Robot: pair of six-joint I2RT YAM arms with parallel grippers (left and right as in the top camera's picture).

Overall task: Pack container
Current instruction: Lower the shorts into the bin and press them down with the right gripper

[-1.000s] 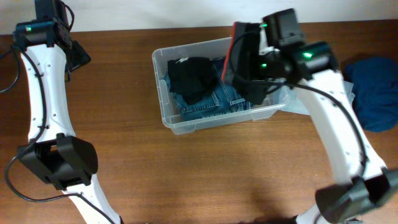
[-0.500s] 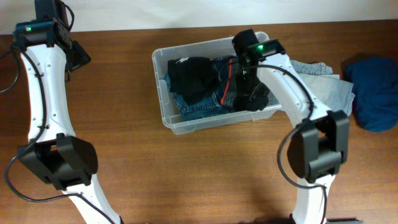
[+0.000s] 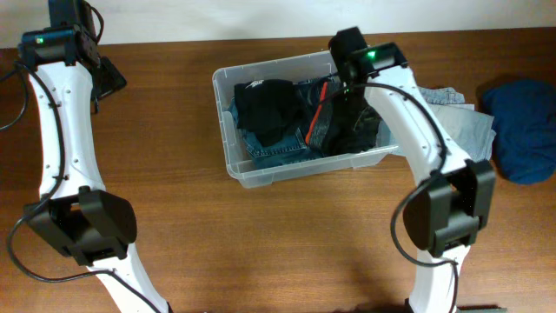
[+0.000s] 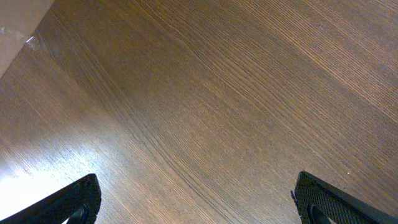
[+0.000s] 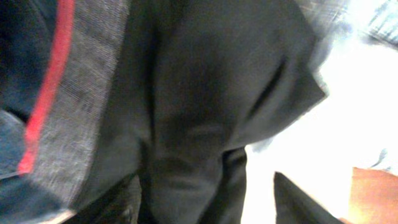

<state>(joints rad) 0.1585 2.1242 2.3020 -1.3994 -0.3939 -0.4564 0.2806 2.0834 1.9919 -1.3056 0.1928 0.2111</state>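
Observation:
The container (image 3: 295, 171) is a clear tub at the middle of the table. A black garment (image 3: 265, 109) lies in its left half on folded blue denim (image 3: 278, 148). A dark grey garment with a red stripe (image 3: 332, 122) (image 5: 186, 112) lies in its right half. My right gripper (image 3: 349, 97) (image 5: 208, 202) hangs low over that garment with its jaws apart; the cloth fills the gap by the left finger (image 5: 118, 202), and the right finger (image 5: 298, 199) stands off it. My left gripper (image 3: 109, 78) (image 4: 199, 208) is open over bare wood at the far left.
A pale grey garment (image 3: 456, 117) lies just right of the container, partly under the right arm. A dark blue garment (image 3: 521, 130) is heaped at the table's right edge. Bare wood (image 3: 261, 235) stretches in front of the container.
My right gripper came down into the container's right half with the grey, red-striped garment and its jaws opened. The left arm has not moved.

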